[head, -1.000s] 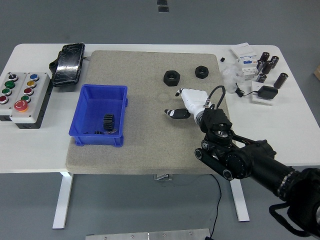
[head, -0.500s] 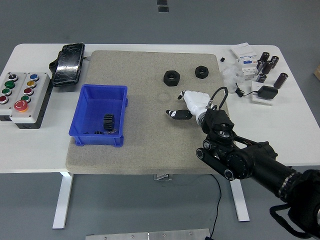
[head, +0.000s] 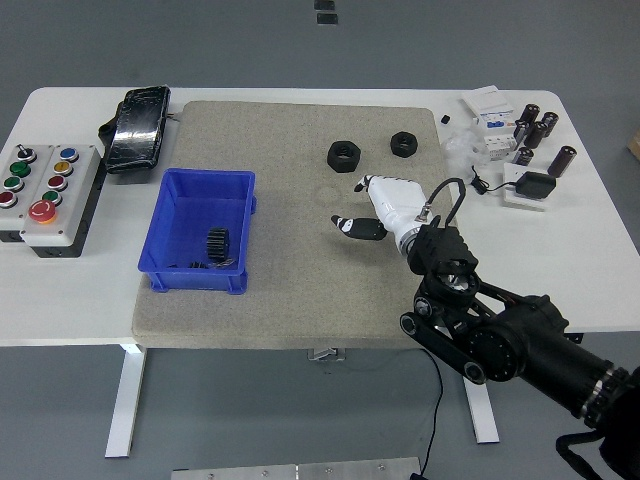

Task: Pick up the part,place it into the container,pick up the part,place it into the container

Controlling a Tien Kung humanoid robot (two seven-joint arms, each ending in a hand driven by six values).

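Since a second ago the right arm has been drawn slightly rightward and toward the near edge, the forearm sitting lower in the view, while the right hand (head: 385, 207) has barely shifted over the beige mat (head: 290, 290). Its fingers are seen spread and relaxed, grasping nothing. One black gear (head: 219, 245) is already lying inside the blue bin (head: 240, 181), well to the left. Two black hex nuts remain on the mat: the larger nut (head: 343, 155) lies just beyond the hand and a little to its left, the smaller nut (head: 404, 143) beyond and slightly right. The larger nut is judged the nearer target, so a short forward reach is called for. Neither nut has a long axis. The left arm is not in view.
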